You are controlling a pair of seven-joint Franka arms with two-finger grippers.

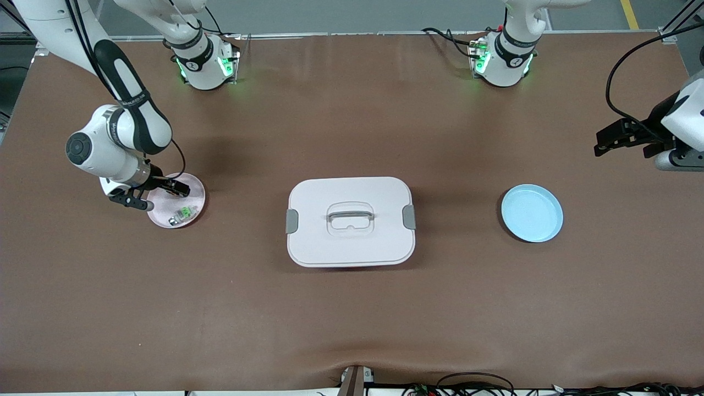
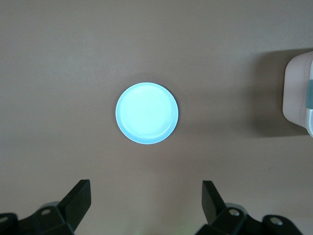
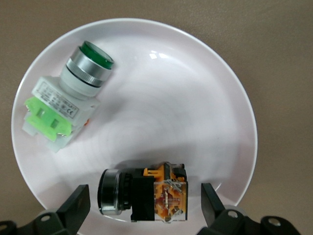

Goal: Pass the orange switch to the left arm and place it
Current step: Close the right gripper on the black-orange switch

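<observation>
The orange switch (image 3: 142, 196) lies on its side on a pale pink plate (image 3: 171, 98), its black and orange body between the two fingers of my right gripper (image 3: 145, 192). That gripper (image 1: 155, 194) is low over the plate (image 1: 193, 193) at the right arm's end of the table. It is open, with a gap on each side of the switch. The white box (image 1: 350, 220) with grey latches sits mid-table. My left gripper (image 1: 627, 140) hangs open and empty above the table at the left arm's end, near the blue plate (image 2: 146, 113).
A green-and-silver switch (image 3: 68, 105) lies on the same pink plate (image 1: 184, 213), nearer the front camera than the orange one. The blue plate (image 1: 532, 213) is bare. One end of the box (image 2: 298, 93) shows in the left wrist view.
</observation>
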